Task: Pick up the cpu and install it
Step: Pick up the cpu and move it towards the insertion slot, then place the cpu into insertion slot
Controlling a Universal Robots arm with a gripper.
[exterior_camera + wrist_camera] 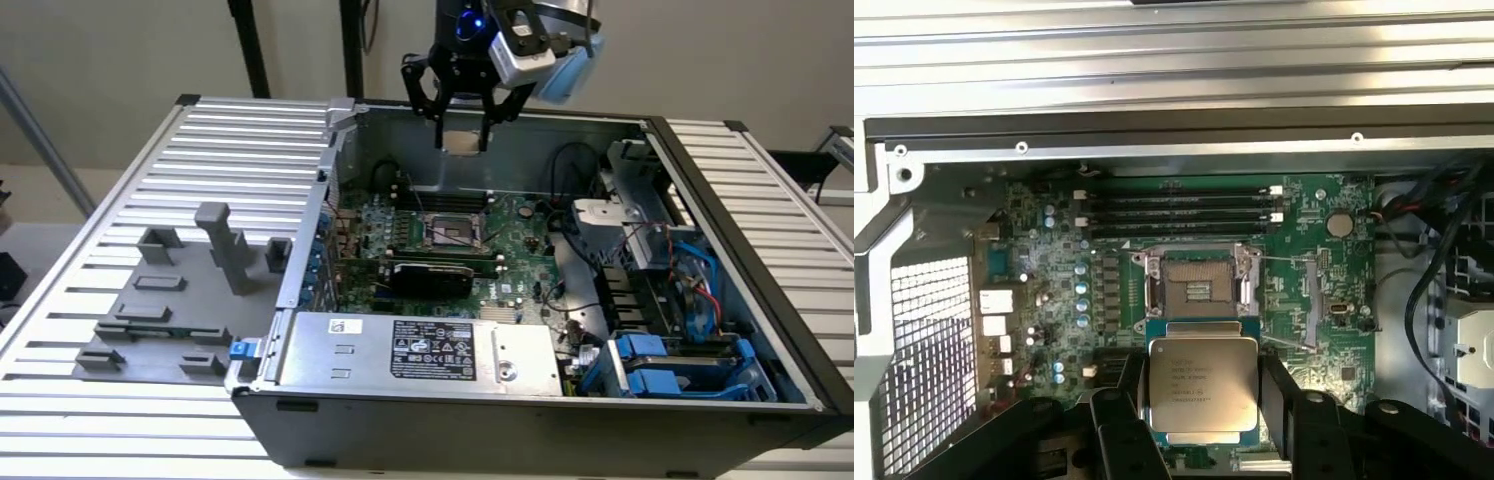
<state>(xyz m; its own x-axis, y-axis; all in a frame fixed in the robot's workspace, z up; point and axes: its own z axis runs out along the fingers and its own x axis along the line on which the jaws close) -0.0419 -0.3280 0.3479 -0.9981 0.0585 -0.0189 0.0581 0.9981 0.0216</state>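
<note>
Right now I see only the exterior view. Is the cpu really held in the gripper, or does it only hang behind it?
Observer: It is held. In the wrist view the gripper clamps the cpu on two opposite edges.
Operator: Which face looks at the wrist camera?
Observer: The silver metal top, with printed lines on it.
Operator: Is the socket free?
Observer: Yes. The socket has nothing seated in its metal frame.

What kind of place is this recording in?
Probably a robotics lab bench for computer assembly: an open computer case on a slatted metal table, grey fixture blocks beside it, the gripper holding the cpu.
</note>
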